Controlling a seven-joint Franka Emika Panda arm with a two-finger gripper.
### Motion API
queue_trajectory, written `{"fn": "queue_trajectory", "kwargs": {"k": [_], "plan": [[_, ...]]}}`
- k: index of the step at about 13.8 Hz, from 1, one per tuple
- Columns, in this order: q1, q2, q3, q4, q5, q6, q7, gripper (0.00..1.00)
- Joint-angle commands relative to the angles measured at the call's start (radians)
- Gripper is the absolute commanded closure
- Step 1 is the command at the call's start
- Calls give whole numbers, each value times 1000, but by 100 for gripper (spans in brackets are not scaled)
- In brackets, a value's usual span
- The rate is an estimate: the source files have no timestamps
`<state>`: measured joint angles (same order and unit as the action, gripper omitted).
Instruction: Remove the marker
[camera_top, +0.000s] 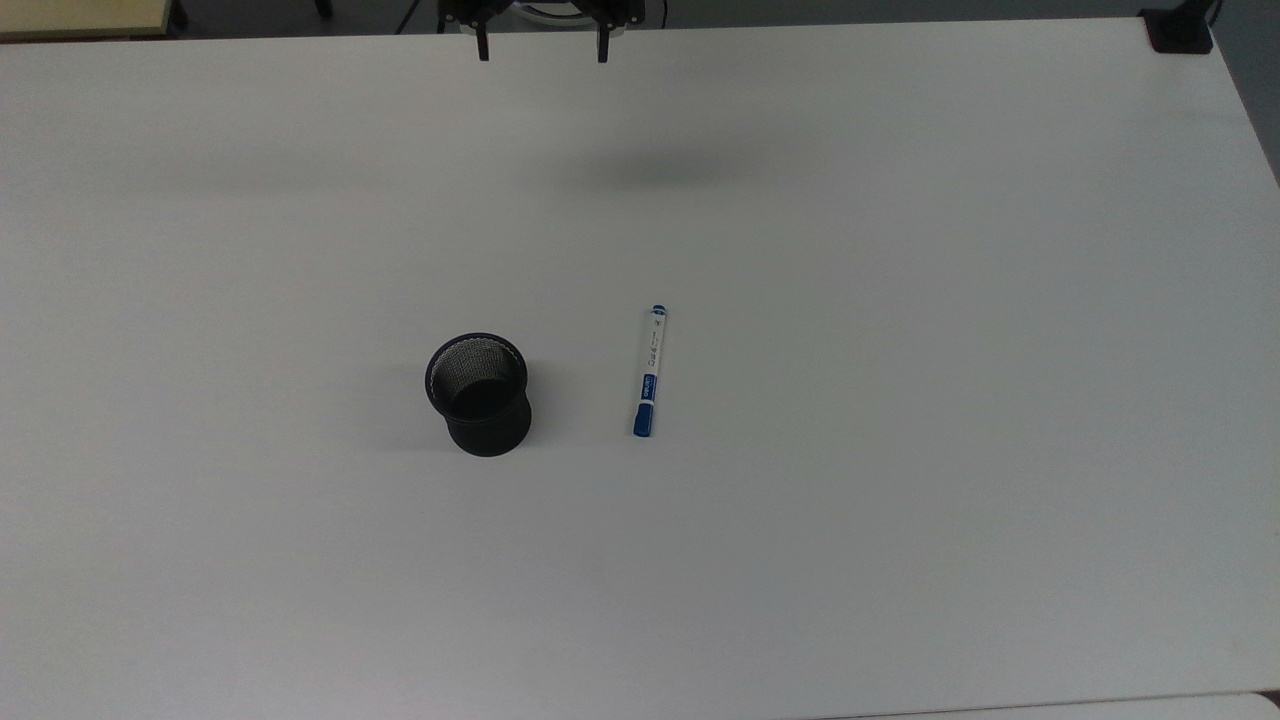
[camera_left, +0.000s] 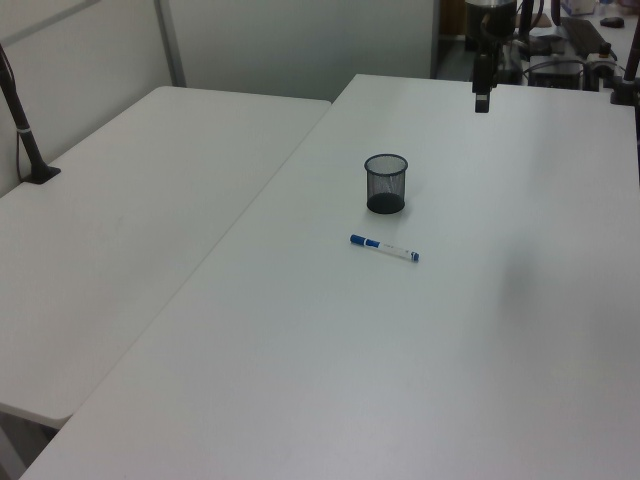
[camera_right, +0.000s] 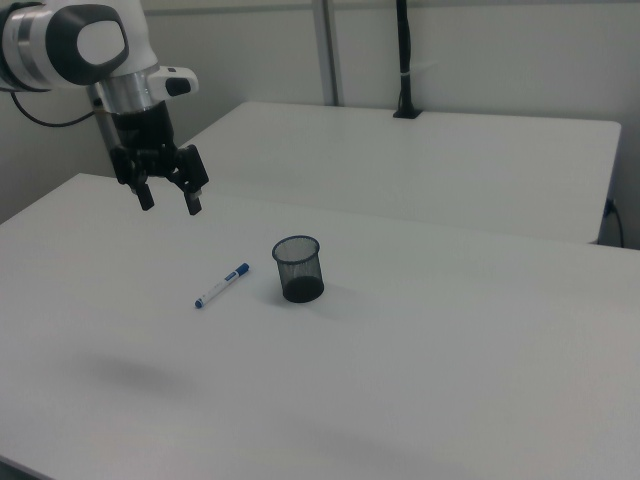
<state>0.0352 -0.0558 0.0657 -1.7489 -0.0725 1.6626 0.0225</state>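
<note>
Hanging high at the top edge of the top view, the black two-finger gripper (camera_top: 541, 48) has its fingers spread, grasping nothing. Below it, mid-frame, the slim white marker with a blue cap (camera_top: 648, 371) lies flat on the white table (camera_top: 900, 300), near the upright black mesh cup (camera_top: 479, 394) on the top view's left.

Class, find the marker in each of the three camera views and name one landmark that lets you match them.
Top view: the marker lies right of centre.
Left view: near the middle.
Right view: left of centre.
Shared landmark: the black mesh cup, standing beside it, apart.
</note>
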Motion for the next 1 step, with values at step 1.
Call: {"fn": "queue_trajectory", "kwargs": {"k": [1], "plan": [[9, -16, -7, -18, 10, -7, -21, 0]]}}
